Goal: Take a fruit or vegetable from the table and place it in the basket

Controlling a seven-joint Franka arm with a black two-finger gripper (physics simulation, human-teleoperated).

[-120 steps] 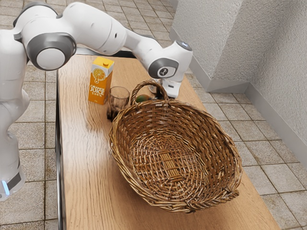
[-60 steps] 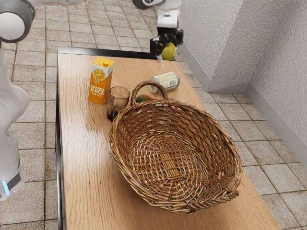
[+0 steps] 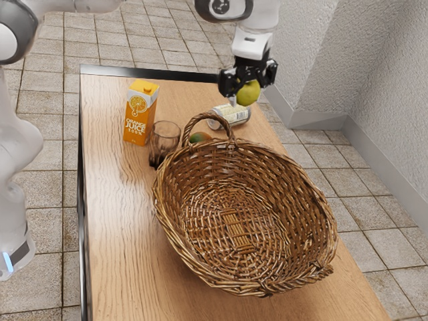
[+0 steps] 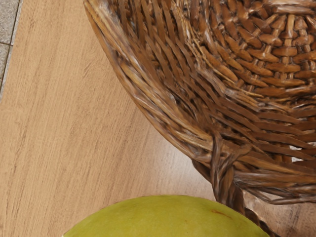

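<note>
Raised above the far end of the table, my gripper [image 3: 245, 92] is shut on a yellow-green fruit [image 3: 248, 93], which hangs beyond the basket's far handle. The large wicker basket [image 3: 175, 231] stands on the table, its inside visible down to the woven bottom. A green and reddish fruit [image 3: 199, 137] lies behind the basket's handle, partly hidden by it. In the wrist view the held fruit [image 4: 168, 217] is just under my hand, beside the basket's rim [image 4: 143, 106] and handle.
An orange juice carton [image 3: 140, 114] stands upright toward the exterior view's left, with a brown-tinted glass [image 3: 164, 142] beside it. A can [image 3: 231, 115] lies on its side beyond the basket's handle. Bare wooden table [image 3: 120, 247] runs along the basket's left in the exterior view.
My hand rose from behind the basket's handle with the yellow-green fruit. Since then it has moved toward the exterior view's right and somewhat nearer the basket, still holding the fruit.
</note>
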